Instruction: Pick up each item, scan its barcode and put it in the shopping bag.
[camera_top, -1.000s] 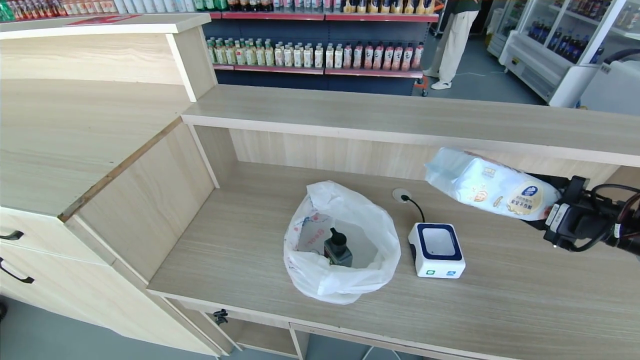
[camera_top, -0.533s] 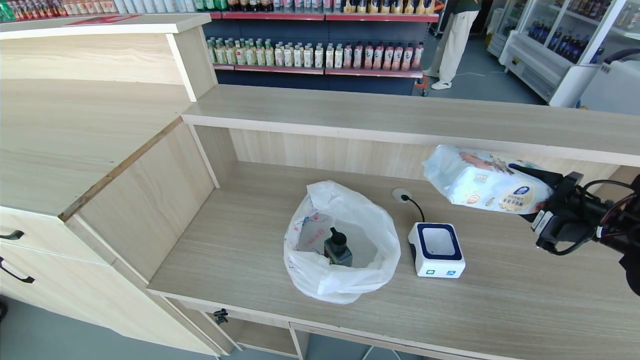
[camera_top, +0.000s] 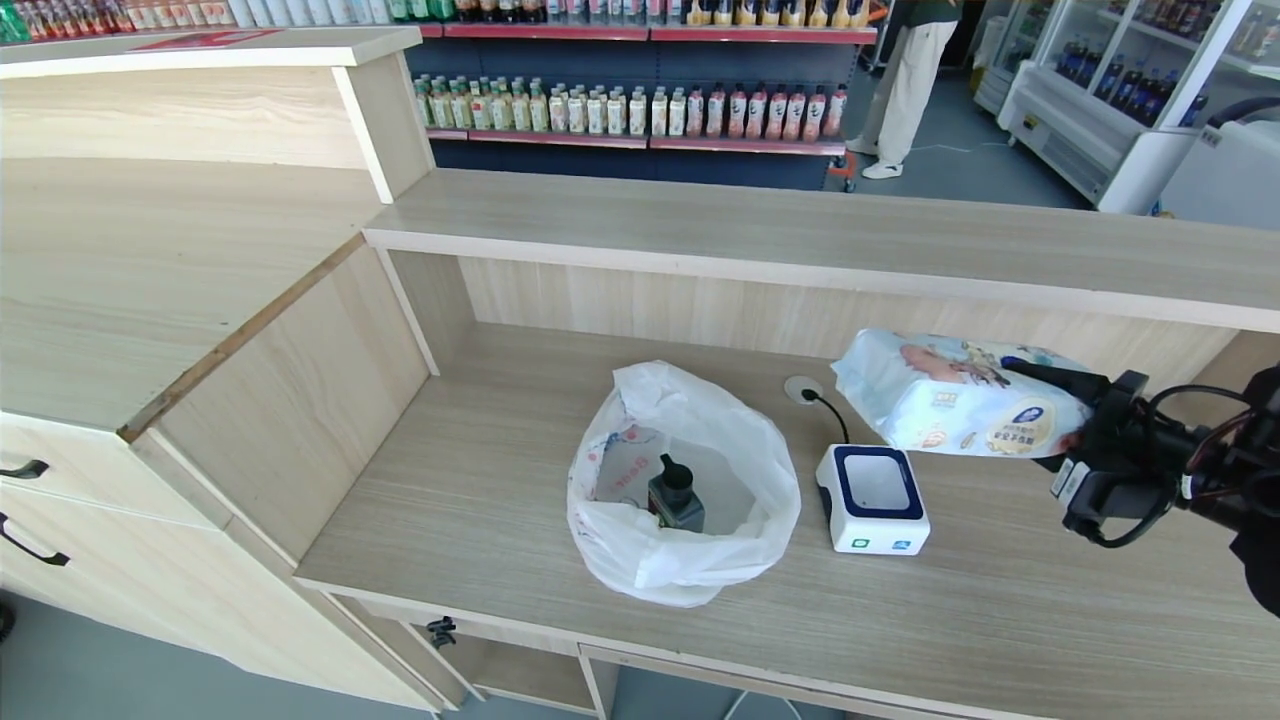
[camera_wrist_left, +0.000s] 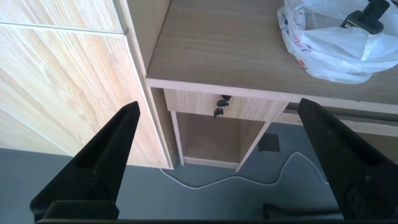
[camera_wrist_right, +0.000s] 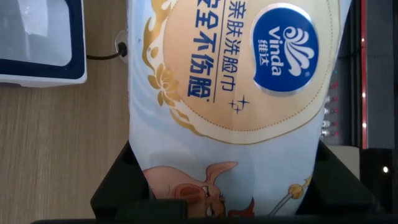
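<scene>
Head view: the right end effector (camera_top: 1062, 418) grips one end of a white tissue pack (camera_top: 950, 400), holding it above the bench (camera_top: 1000, 620) just behind the scanner (camera_top: 875, 498), toward the robot's right. The open shopping bag (camera_top: 615, 545) sits on the bench just beside the scanner on the other side, with a dark bottle (camera_top: 676, 497) standing inside. A black cable (camera_top: 828, 408) runs from the scanner's back to a port in the bench.

Left wrist view: the left end effector (camera_wrist_left: 217, 158) hangs with its fingers (camera_wrist_left: 102, 165) spread wide and nothing between them, out past the bench's (camera_wrist_left: 230, 43) front edge, with the shopping bag (camera_wrist_left: 329, 46) and the bottle (camera_wrist_left: 368, 15) beyond.

Right wrist view: the right end effector's (camera_wrist_right: 236, 196) fingers (camera_wrist_right: 124, 183) clamp both sides of the tissue pack (camera_wrist_right: 236, 93), which sits just beside the scanner (camera_wrist_right: 37, 37).
</scene>
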